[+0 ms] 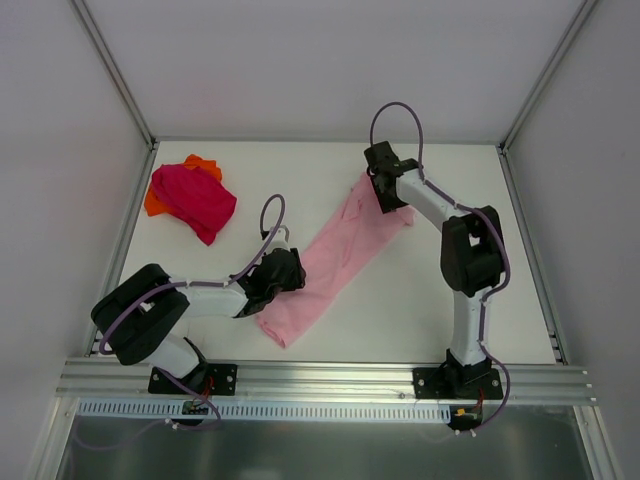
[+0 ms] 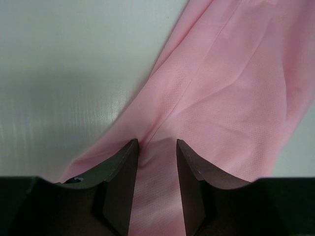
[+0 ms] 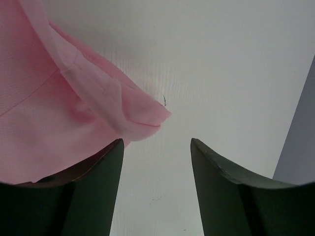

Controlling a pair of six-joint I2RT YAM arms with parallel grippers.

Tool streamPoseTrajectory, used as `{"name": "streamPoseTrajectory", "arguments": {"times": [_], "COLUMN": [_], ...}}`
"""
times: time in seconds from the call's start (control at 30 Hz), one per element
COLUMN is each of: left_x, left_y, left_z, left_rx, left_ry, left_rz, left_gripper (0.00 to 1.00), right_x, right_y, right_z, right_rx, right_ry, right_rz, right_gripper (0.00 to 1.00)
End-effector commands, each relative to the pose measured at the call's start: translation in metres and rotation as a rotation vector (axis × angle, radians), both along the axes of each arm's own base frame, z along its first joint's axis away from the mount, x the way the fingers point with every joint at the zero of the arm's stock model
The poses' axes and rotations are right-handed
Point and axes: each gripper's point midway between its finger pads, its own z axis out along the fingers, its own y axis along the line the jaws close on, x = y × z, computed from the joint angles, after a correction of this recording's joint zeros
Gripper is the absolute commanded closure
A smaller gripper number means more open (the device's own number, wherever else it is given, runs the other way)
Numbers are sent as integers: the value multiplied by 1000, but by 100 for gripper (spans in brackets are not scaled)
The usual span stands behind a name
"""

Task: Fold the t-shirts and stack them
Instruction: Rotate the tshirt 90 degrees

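Between left jaws runs pink t-shirt (image 2: 221,98), not gripped.

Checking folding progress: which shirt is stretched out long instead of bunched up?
The light pink t-shirt, lying diagonally in the middle. The magenta t-shirt and orange t-shirt sit heaped together at the far left.

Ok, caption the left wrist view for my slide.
Left claw open over the light pink t-shirt, white table beyond.

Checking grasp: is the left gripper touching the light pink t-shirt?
Touching. Left wrist view: the light pink t-shirt runs between the fingers of the left gripper, spread out beneath them.
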Motion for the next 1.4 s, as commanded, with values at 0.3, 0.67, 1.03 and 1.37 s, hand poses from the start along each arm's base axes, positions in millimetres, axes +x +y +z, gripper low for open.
{"name": "streamPoseTrajectory", "arguments": {"times": [0.3, 0.67, 1.03, 1.37], "left_x": [-13, -14, -25, -37], "left_y": [8, 9, 10, 14], "left_z": [-14, -16, -15, -20], "left_rx": [52, 57, 54, 91], "left_ry": [46, 50, 53, 56], "left_rz": [-16, -17, -33, -25], "left_gripper": [62, 62, 62, 62], "right_x": [10, 16, 43, 90], "right_y": [11, 2, -15, -16], "right_z": [-6, -15, 1, 25], "right_rx": [99, 71, -79, -161], "right_ry": [22, 75, 20, -129], "right_rz": [-13, -50, -119, -77], "right_gripper": [41, 99, 99, 99]}}
